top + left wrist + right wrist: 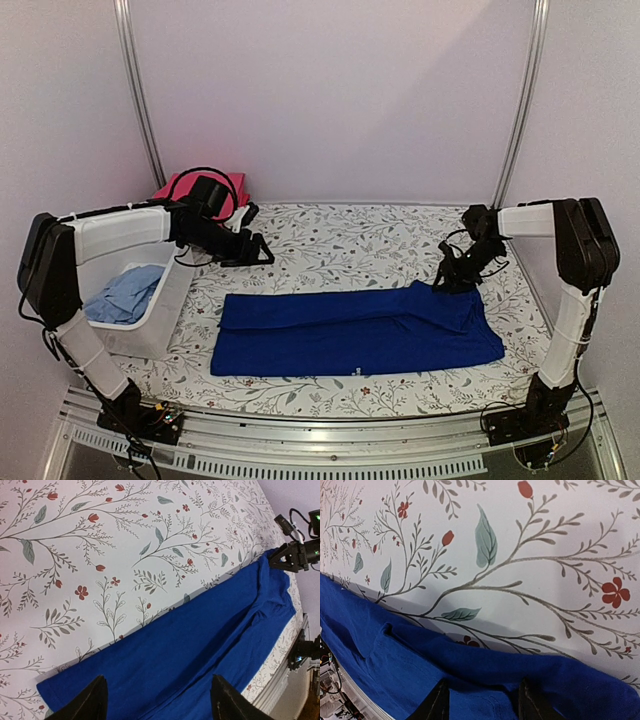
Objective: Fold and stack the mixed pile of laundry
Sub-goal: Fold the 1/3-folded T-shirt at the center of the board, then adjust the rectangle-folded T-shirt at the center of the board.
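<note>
Left arm [115,230] and right arm [568,320] wear white link shells, black joint housings, black cables; left gripper [159,678] has black tapered fingers [87,702]

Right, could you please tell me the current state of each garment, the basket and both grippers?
royal-blue trousers: spread flat on the table, legs together.
white basket: upright, holding cloth.
pale-blue shirt: crumpled inside the basket.
pink-red garment: lying at the back left, partly hidden.
left gripper: open, empty, above the table.
right gripper: at the trousers' far edge; grip unclear.
</note>
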Motion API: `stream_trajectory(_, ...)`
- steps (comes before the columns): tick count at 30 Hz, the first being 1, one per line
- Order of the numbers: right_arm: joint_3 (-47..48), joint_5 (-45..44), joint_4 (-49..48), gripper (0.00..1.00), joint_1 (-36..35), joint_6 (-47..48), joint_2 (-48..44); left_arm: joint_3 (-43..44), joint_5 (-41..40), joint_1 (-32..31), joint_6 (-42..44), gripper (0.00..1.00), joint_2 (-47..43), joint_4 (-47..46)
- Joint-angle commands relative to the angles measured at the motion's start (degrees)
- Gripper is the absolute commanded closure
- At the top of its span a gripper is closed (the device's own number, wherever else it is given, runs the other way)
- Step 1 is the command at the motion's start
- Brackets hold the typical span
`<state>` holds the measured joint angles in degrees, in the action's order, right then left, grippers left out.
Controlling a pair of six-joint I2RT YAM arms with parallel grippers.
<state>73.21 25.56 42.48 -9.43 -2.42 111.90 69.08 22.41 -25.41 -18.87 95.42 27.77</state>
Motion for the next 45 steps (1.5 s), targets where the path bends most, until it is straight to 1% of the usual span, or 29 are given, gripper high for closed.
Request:
stream_trajectory(1,0.92,1.49,2.38,0.56,-0.59,0.58,0.30,1.31,-0.35,-0.25,-0.03,0.30,0.83,-0.87)
stream_trajectory(6,0.45,0.10,5.59,0.57,-0.65,-0.34,-2.56,1.65,-0.53,-0.18,0.11,0.30,1.12,-0.96)
stream_trajectory(10,-1.18,-1.04,6.36,0.58,-0.66,-0.84,-4.84,1.76,-0.22,-0.22,0.12,0.30,1.35,-0.95)
stream_trajectory(11,-1.58,-0.81,6.46,0.61,-0.64,-0.84,-5.11,1.76,-0.26,-0.23,0.15,0.30,1.43,-1.01)
stream_trajectory(14,-1.78,0.94,6.48,0.73,-0.67,-0.88,-6.06,1.84,-0.23,-0.25,0.26,0.30,1.53,-0.95)
stream_trajectory(18,-1.66,5.27,7.12,0.94,-0.88,-0.87,-8.07,1.85,-0.33,-0.19,0.38,0.30,1.46,-0.75)
stream_trajectory(19,-1.60,5.91,7.62,0.98,-0.98,-0.80,-8.58,1.85,-0.43,-0.20,0.42,0.30,1.52,-0.66)
stream_trajectory(21,-1.91,6.80,8.32,1.00,-1.86,-0.60,-9.37,1.70,-0.57,-0.17,0.53,0.30,1.37,-0.49)
stream_trajectory(24,-3.48,9.24,8.82,1.00,-3.35,-0.89,-11.51,1.31,-0.70,-0.25,0.35,0.30,0.94,-0.52)
stream_trajectory(33,-11.93,13.60,8.83,1.00,-14.09,-3.91,-19.06,-0.65,-0.51,-0.21,-0.35,0.30,-0.13,-0.98)
stream_trajectory(36,-15.00,14.67,8.42,0.99,-16.58,-5.25,-20.63,-1.24,-0.62,-0.19,-0.54,0.30,-0.20,-1.04)
stream_trajectory(37,-16.17,15.32,8.54,0.93,-16.87,-5.60,-21.13,-1.37,-0.67,-0.25,-0.57,0.30,-0.25,-0.97)
stream_trajectory(38,-16.88,15.84,8.81,0.84,-16.93,-5.78,-21.46,-1.52,-0.70,-0.23,-0.63,0.30,-0.31,-0.93)
stream_trajectory(39,-17.22,16.12,9.26,0.77,-17.06,-5.75,-21.66,-1.65,-0.83,-0.24,-0.68,0.29,-0.38,-0.95)
stream_trajectory(41,-16.78,15.71,10.39,0.64,-17.02,-5.23,-22.39,-1.75,-1.04,-0.23,-0.74,0.29,-0.61,-0.95)
stream_trajectory(42,-16.07,15.29,10.89,0.61,-17.01,-4.76,-22.71,-1.75,-1.20,-0.22,-0.86,0.29,-0.59,-0.96)
stream_trajectory(45,-12.60,14.17,11.34,0.63,-17.07,-4.04,-22.37,-1.44,-1.37,-0.24,-0.90,0.29,-0.43,-0.96)
